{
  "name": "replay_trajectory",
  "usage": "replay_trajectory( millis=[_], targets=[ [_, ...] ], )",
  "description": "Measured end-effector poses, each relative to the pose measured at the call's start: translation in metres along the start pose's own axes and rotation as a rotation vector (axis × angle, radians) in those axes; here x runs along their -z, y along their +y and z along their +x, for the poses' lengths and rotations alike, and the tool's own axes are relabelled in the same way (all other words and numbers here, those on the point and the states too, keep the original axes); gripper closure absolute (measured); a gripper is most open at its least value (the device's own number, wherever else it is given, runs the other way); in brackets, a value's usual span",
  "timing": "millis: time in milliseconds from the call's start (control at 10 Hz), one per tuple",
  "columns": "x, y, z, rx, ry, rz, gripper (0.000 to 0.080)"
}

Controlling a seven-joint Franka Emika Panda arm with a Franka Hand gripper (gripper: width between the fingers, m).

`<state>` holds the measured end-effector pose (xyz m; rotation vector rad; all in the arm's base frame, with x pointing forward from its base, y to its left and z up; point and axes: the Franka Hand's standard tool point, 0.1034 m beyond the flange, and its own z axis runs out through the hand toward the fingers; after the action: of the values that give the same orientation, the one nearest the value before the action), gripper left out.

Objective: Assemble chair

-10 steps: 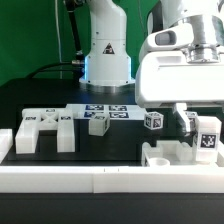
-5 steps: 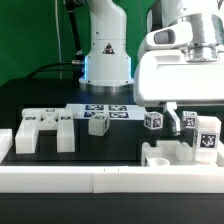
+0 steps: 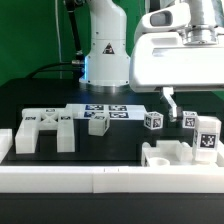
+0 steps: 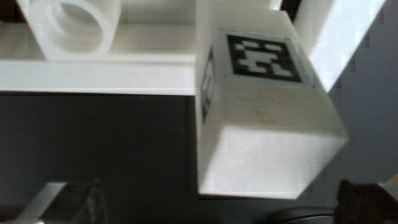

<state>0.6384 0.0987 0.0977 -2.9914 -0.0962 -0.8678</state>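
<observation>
White leg block point(image 3: 207, 136): upright near the tabletop's point(image 3: 120, 142) front edge, exterior view's right, nothing gripping it!
Hand point(image 3: 180, 102): hovering above that block, fingers spread wide, holding nothing.
Holed piece point(image 3: 165, 155): just beside the block, by the front rail point(image 3: 100, 180).
Notched frame point(image 3: 40, 128): front edge, exterior view's left.
Open room: bare black tabletop between frame and holed piece.

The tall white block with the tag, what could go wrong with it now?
1. The tall white block stands upright by the white base part. I cannot tell if it is seated firmly, so a bump could tip it.
2. The open gripper hangs just above it, so a sideways move might catch the block with a finger.
</observation>
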Motion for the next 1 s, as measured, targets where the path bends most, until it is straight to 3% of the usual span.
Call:
replay_trajectory(
  millis=[300,400,900,1000],
  targets=[
    [-0.002,-0.001,-0.005,0.0,-0.028,0.004,0.015],
    [-0.006,-0.002,-0.015,-0.005,-0.133,0.016,0.015],
    [-0.008,-0.011,-0.021,-0.019,-0.478,0.064,0.015],
    [-0.011,-0.011,-0.017,-0.018,-0.472,0.064,0.015]
  ],
)
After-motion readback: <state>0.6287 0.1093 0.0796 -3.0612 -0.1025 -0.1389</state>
